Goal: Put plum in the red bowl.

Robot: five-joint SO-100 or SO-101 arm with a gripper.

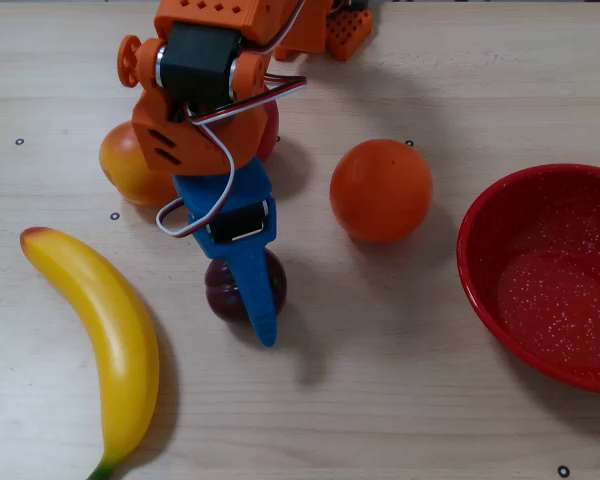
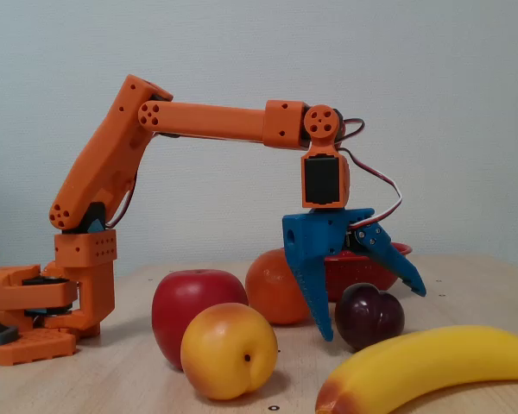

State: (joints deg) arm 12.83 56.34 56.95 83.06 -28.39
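Note:
The plum (image 1: 220,295) is small, dark maroon and glossy, and lies on the wooden table near the middle. In the fixed view the plum (image 2: 369,316) sits between the two blue fingers. My gripper (image 1: 250,295) is open and straddles it from above. In the fixed view, the gripper (image 2: 372,313) has one fingertip low beside the plum and the other raised past it. The red bowl (image 1: 545,275) with white speckles stands empty at the right edge. In the fixed view the bowl (image 2: 356,269) shows partly behind the gripper.
An orange (image 1: 380,190) lies between plum and bowl. A banana (image 1: 100,340) lies at the left. A peach-like fruit (image 1: 130,165) and a red apple (image 2: 194,302) lie near the arm, the apple mostly hidden from above. The arm's base (image 2: 34,310) stands at the far edge.

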